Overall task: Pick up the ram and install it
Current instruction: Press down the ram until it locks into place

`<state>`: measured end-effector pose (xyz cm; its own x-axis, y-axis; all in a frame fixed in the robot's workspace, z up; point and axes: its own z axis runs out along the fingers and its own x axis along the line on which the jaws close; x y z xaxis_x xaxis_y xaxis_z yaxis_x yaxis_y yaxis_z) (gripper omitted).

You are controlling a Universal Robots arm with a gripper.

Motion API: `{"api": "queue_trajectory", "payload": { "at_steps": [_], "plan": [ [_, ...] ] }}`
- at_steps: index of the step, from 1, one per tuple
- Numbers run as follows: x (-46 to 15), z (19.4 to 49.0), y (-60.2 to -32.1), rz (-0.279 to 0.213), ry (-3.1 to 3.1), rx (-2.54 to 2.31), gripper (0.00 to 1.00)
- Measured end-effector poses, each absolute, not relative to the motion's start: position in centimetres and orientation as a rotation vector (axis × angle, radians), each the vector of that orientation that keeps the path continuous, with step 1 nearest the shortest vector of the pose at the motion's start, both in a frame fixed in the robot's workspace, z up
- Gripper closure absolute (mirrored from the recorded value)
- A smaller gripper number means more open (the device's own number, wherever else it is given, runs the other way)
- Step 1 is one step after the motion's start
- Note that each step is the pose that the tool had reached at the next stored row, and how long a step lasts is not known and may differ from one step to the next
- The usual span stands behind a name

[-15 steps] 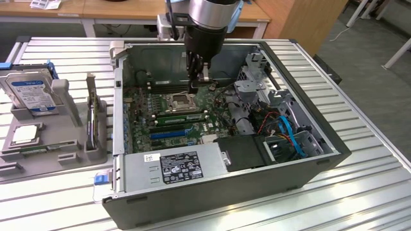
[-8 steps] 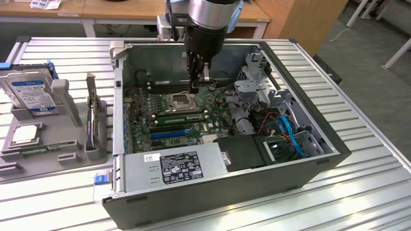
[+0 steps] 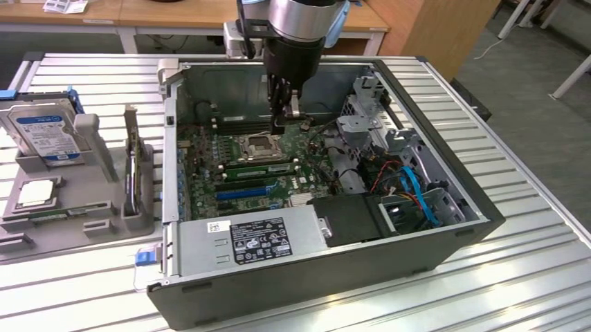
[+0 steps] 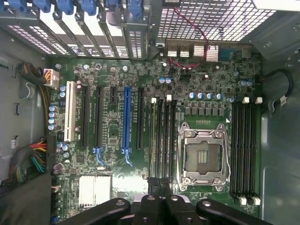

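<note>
A robot arm (image 3: pixel 300 28) reaches straight down into an open computer case (image 3: pixel 323 304) that lies on its side on a ribbed metal table (image 3: pixel 517 277). Its fingers (image 3: pixel 276 104) hang above the motherboard (image 3: pixel 207 149), over the far edge of the empty processor socket (image 3: pixel 259 144), without touching the board.

The fingers are pressed tight together. From the wrist view, the fingers (image 4: pixel 152 201) meet over the end of the bank of memory slots (image 4: pixel 163 140) that runs beside the socket (image 4: pixel 205 157). I see no green between them, though I cannot rule out something thin being pinched there.

The ram (image 3: pixel 263 164) looks to be on the board. In the exterior view a long green stick with dark chips lies along the memory slots just on the near side of the socket, level with the neighbouring slots. From the wrist camera it is edge-on, and I cannot pick it out from the slots.

Nearer still on the board is a blue card slot (image 3: pixel 249 190), and then the grey power supply (image 3: pixel 249 238) with its label. To the exterior view's left of the case a grey tray (image 3: pixel 55 238) holds a hard drive (image 3: pixel 44 135) propped upright and a square silver chip (image 3: pixel 35 194).
</note>
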<state>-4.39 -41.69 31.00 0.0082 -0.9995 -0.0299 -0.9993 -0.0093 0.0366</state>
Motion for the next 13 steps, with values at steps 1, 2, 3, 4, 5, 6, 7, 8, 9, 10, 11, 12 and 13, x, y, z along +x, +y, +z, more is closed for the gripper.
{"api": "queue_trajectory", "payload": {
  "at_steps": [1,2,3,4,5,6,7,8,9,10,11,12,13],
  "plan": [
    [-4.44,31.01,-41.69,-0.073,-2.208,2.227,0.9],
    [-4.45,31.02,-41.69,-0.072,-2.208,2.228,0.9],
    [-4.45,31.08,-41.7,-0.072,-2.208,2.228,0.9],
    [-4.45,31.17,-41.7,-0.072,-2.208,2.228,0.9],
    [-4.45,31.29,-41.69,-0.072,-2.209,2.228,0.9],
    [-4.45,31.4,-41.69,-0.072,-2.209,2.228,0.9],
    [-4.45,31.51,-41.69,-0.071,-2.209,2.228,0.9],
    [-4.45,31.6,-41.69,-0.071,-2.209,2.228,0.9],
    [-4.45,31.68,-41.69,-0.071,-2.209,2.228,0.9],
    [-4.45,31.73,-41.69,-0.071,-2.209,2.228,0.9],
    [-4.45,31.74,-41.69,-0.071,-2.209,2.228,0.9],
    [-4.45,31.73,-41.69,-0.071,-2.209,2.228,0.9],
    [-4.45,31.75,-41.69,-0.071,-2.209,2.228,0.9]
  ]
}}
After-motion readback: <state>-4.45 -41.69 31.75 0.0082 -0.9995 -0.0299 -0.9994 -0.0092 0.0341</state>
